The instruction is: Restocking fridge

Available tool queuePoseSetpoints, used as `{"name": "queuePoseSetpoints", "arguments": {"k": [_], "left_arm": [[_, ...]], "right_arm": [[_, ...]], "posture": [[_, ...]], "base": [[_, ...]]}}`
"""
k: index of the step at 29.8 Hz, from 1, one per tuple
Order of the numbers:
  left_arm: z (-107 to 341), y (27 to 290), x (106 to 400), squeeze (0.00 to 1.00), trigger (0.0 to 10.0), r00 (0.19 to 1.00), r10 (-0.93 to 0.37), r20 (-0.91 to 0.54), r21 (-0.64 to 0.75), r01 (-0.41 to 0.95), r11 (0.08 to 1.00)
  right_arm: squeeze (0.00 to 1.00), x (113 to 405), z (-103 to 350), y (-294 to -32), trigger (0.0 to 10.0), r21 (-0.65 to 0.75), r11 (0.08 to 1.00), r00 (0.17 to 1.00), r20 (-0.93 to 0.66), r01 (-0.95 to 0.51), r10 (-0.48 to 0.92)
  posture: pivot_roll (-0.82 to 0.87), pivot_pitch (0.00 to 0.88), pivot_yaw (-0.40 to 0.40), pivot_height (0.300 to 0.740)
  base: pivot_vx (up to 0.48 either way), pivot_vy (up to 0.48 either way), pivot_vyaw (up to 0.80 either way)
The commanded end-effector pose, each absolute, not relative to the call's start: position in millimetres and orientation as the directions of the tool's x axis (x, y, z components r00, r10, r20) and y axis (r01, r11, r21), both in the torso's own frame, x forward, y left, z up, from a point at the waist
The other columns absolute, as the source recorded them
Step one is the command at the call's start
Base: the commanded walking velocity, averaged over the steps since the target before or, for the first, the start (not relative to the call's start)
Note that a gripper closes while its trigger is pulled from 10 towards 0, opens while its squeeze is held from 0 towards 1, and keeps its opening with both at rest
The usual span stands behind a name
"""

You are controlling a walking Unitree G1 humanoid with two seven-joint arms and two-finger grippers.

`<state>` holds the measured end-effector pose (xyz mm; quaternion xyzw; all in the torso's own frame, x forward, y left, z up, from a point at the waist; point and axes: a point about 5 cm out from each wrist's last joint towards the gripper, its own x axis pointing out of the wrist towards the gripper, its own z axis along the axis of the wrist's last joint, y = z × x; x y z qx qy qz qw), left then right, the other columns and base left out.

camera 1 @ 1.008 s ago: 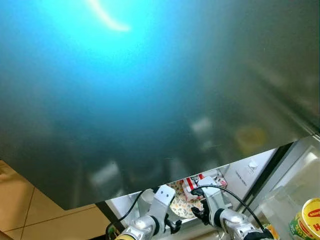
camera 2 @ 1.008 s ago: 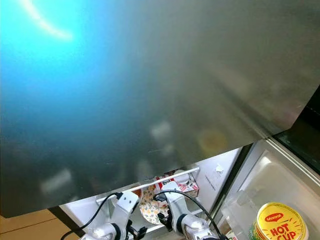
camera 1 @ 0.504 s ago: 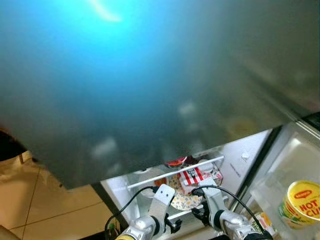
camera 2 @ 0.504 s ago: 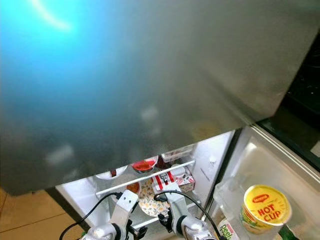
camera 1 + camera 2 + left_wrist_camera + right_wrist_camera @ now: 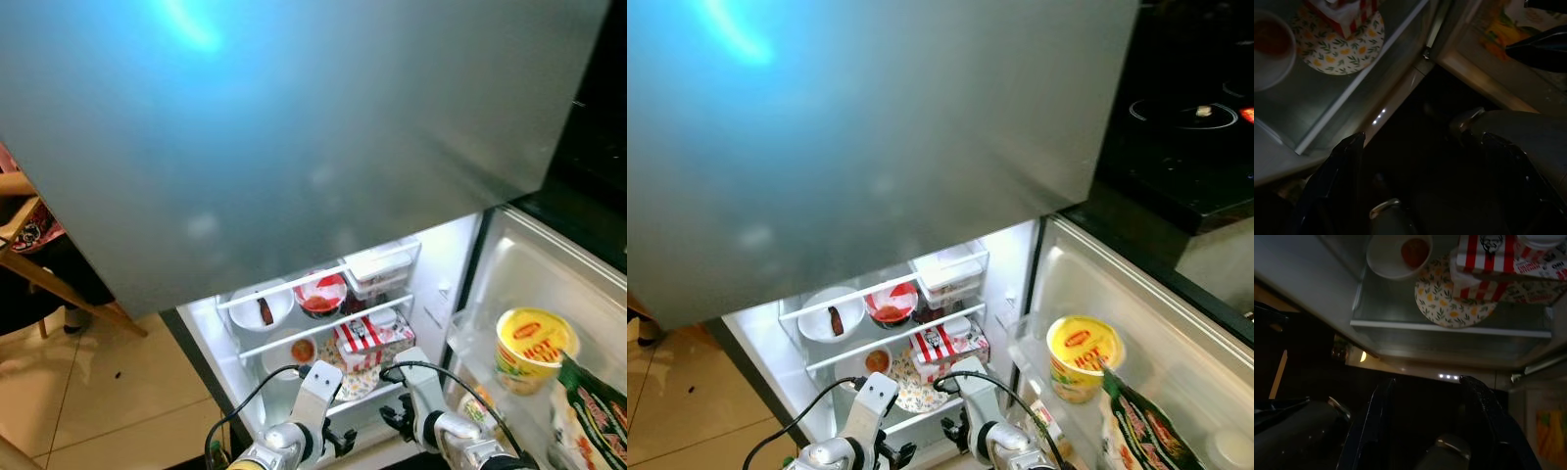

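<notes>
door [image 5: 294, 147]: blurred grey-blue sheet, hides fridge top | bag [image 5: 593, 411] right of right hand [image 5: 397, 423]: cut by frame edge, print unreadable | left hand [image 5: 1420, 186]: dark, fingertips in view | bowl [image 5: 1268, 46]: cut off

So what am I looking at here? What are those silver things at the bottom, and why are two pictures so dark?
You are seeing through a robot's cameras. The two bright pictures come from the eyes on its head, looking down into an open fridge. The big grey-blue sheet across the top is a blurry surface very close to the camera.

The silver things are its arms. The left gripper and the right gripper each have two black fingers, open and holding nothing.

The dark pictures come from small cameras on the wrists, looking along those fingers.

On the shelves sit a white bowl, a red bowl, a clear box, a red-striped box and a flowery plate. In the door stands a yellow noodle cup.
</notes>
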<state>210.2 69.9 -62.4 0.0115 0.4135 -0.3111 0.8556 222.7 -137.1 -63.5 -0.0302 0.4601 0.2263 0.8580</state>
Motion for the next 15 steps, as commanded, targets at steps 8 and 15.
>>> {"name": "queuePoseSetpoints", "arguments": {"k": [8, 15], "left_arm": [[-63.4, 69.7, 208.7, 0.0, 10.0, 0.458, -0.522, -0.72, -0.242, 0.539, 0.807], [-63.6, 68.9, 208.1, 0.0, 10.0, 0.453, -0.525, -0.721, -0.242, 0.544, 0.803]], "right_arm": [[0.0, 224.8, -62.2, -134.0, 10.0, 0.158, 0.893, 0.472, -0.803, -0.422, 0.365], [0.0, 224.0, -62.7, -134.2, 10.0, 0.157, 0.89, 0.466, -0.806, -0.427, 0.366]], "posture": [[-0.06, 0.0, 0.033, 0.74], [-0.06, 0.0, 0.031, 0.74]], "base": [[-0.379, 0.0, 0.0], [-0.379, 0.0, 0.0]]}}
